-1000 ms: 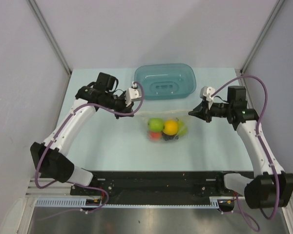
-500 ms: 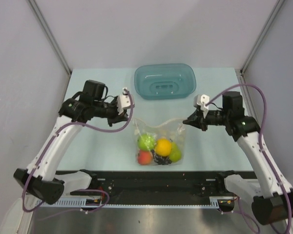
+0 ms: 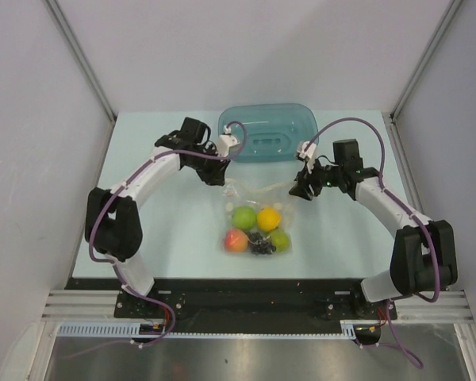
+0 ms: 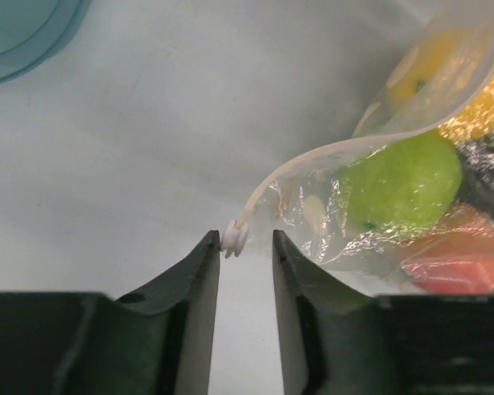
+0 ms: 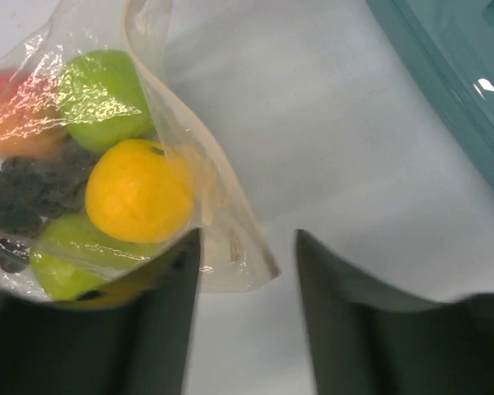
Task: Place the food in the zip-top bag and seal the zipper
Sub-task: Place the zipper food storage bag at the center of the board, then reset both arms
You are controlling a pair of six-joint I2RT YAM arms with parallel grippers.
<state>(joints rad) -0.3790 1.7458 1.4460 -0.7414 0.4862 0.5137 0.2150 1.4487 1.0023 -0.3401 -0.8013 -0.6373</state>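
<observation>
— Pale green table [image 3: 159, 230], white walls. Both grippers just let go: left gripper [image 4: 245, 239] and right gripper [image 5: 247, 239] have jaws parted, with a bag corner loose between each.
— Where's the bag?
— A second ago I had it hanging. Now the zip-top bag [image 3: 258, 216] lies on the table, in front of the teal tub [image 3: 267, 132]. Smooth orange [image 5: 136, 191], green apple [image 4: 403, 181], peach [image 4: 457, 255] and grapes [image 5: 25, 193] sit inside the crinkly clear film.
— Sealed?
— Doubt it. The zipper [image 4: 313, 156] bows open.
</observation>
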